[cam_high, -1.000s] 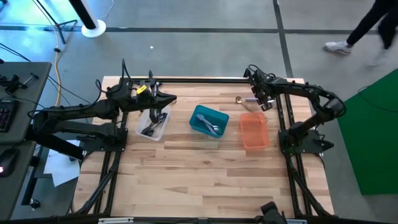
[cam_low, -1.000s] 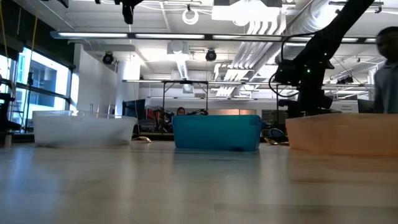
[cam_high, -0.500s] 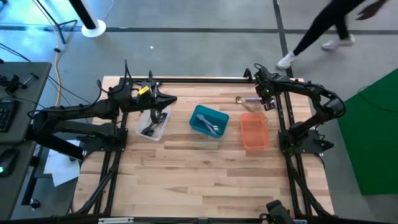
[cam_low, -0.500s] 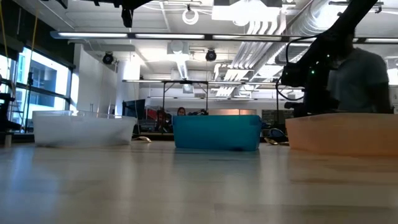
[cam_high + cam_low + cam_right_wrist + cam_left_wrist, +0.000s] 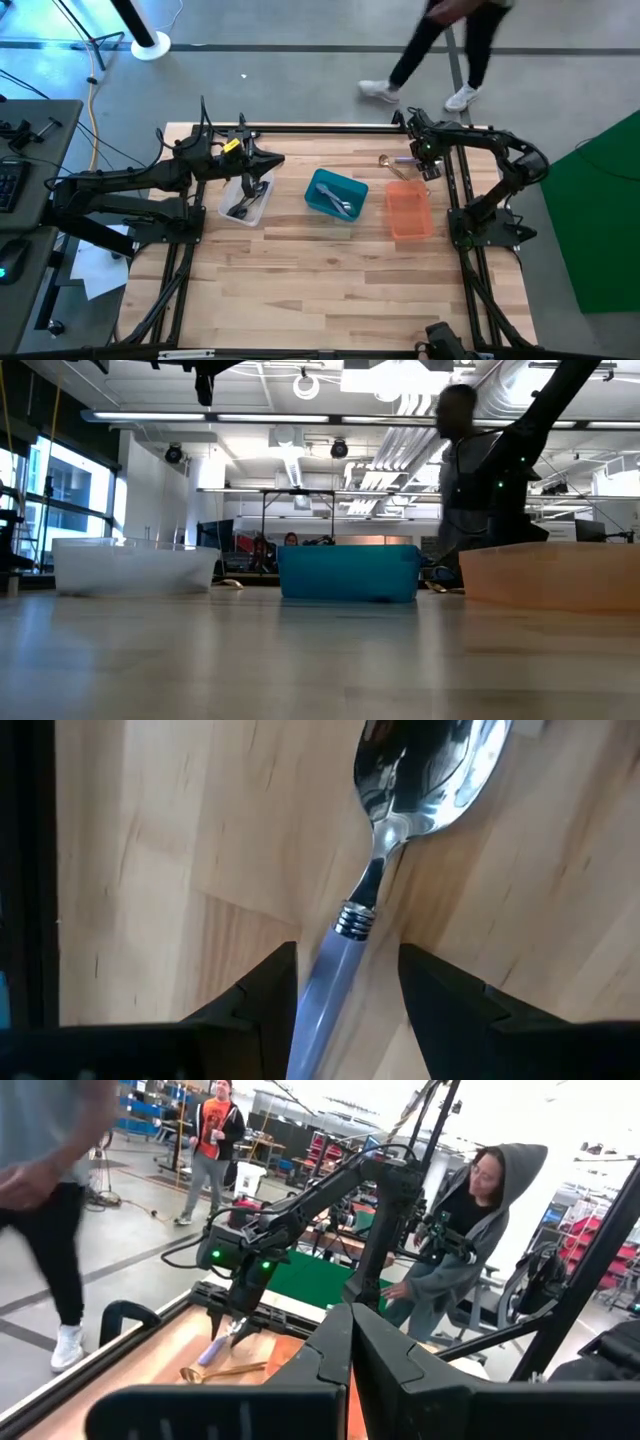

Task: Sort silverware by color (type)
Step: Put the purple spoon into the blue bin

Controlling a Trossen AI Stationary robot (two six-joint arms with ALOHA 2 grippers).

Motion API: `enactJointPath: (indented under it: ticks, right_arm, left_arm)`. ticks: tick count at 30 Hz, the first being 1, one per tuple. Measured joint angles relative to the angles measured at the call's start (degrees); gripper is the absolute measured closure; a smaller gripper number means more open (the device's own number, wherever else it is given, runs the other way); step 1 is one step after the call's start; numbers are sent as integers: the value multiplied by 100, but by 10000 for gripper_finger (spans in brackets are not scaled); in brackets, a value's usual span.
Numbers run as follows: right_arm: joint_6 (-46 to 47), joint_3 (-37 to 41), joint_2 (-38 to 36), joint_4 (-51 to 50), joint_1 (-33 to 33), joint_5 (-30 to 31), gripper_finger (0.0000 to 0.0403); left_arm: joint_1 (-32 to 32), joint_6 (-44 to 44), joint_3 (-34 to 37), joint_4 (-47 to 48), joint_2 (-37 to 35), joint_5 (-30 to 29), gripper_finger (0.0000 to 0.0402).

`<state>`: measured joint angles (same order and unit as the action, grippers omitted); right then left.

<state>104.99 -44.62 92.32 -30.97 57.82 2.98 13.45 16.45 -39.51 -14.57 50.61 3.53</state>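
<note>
A spoon with a shiny bowl and a pale lilac handle [image 5: 335, 970] lies flat on the wood near the far right of the table [image 5: 405, 159]. A gold spoon [image 5: 386, 162] lies beside it. My right gripper [image 5: 347, 952] points down over the lilac handle, open, with one finger on each side of it; I see no contact. My left gripper [image 5: 276, 160] is shut on nothing, level and high above the clear bin [image 5: 245, 200]. Dark utensils [image 5: 240, 206] lie in the clear bin and silver ones [image 5: 342, 205] in the teal bin [image 5: 335, 194].
The orange bin [image 5: 408, 212] stands just nearer than the two spoons, by my right arm. A black frame rail [image 5: 320, 127] runs along the table's far edge. A person [image 5: 440, 45] walks past behind it. The near half of the table [image 5: 320, 290] is bare wood.
My right gripper has sunk a little toward the lilac-handled spoon and turned slightly, its jaw gap unchanged. Behind the table a person has walked from right to left.
</note>
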Motion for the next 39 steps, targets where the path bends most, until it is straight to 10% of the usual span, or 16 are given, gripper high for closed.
enactJointPath:
  ticks: [8,19,39]
  right_arm:
    - [-342,2,32,-74,99,-16,257]
    - [-632,8,49,-319,127,115,378]
    - [-937,54,-233,-174,-10,572,375]
  left_arm:
    - [0,98,0,-2,2,-178,401]
    - [0,149,0,-2,1,-402,402]
    - [0,158,0,-4,1,-425,401]
